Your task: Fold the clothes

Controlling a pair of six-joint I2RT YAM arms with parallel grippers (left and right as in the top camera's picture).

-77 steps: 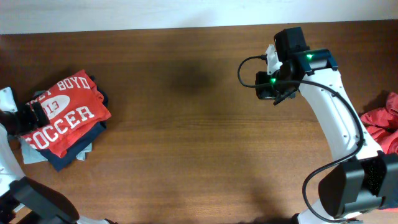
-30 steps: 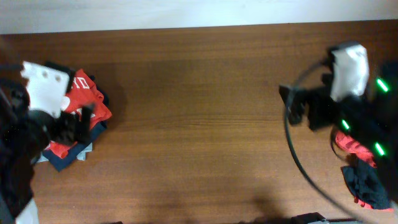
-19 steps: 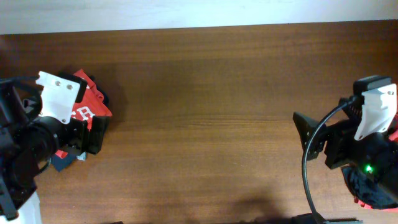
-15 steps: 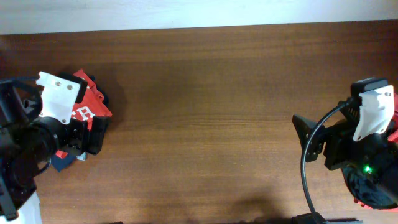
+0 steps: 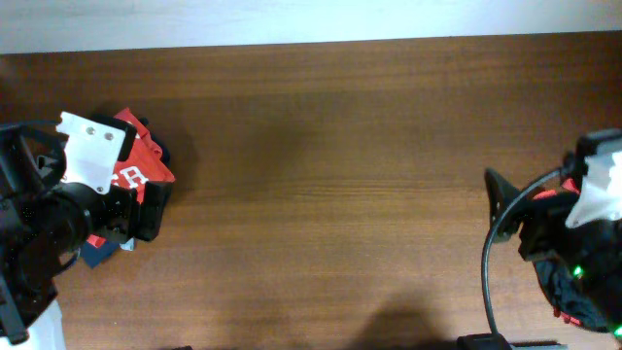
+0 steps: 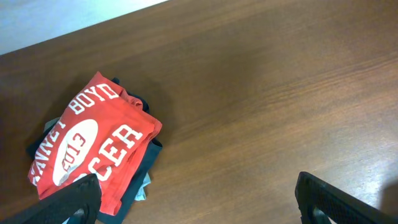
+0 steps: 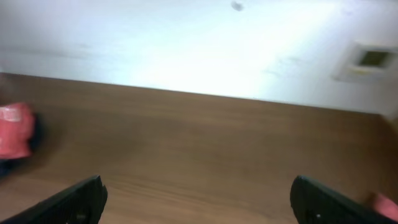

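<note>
1. The stack of clothes [image 6: 93, 146] lies folded near the left end of the table [image 5: 321, 146], toward its far edge.
2. On top is an orange-red T-shirt [image 6: 102, 140] with its white printed lettering facing up. A dark navy piece [image 6: 140, 171] shows under its edge, and a pale grey-green piece [image 6: 143, 188] peeks out lower down.
3. At the table's right end a bit of red fabric [image 5: 562, 311] shows under the right arm. Most of it is hidden.
4. The left gripper [image 6: 196, 186] hangs above the table just beside the stack, its two fingers spread wide. Mostly bare wood lies between them. In the wrist view one finger overlaps the shirt's near corner; whether it touches cannot be told. From overhead the left arm covers part of the stack.
5. The right gripper [image 7: 196, 190] is at the opposite end, well apart from the folded stack. Its fingers are spread wide and hold nothing. Its blurred view looks across the wood to a white wall [image 7: 186, 43].
</note>
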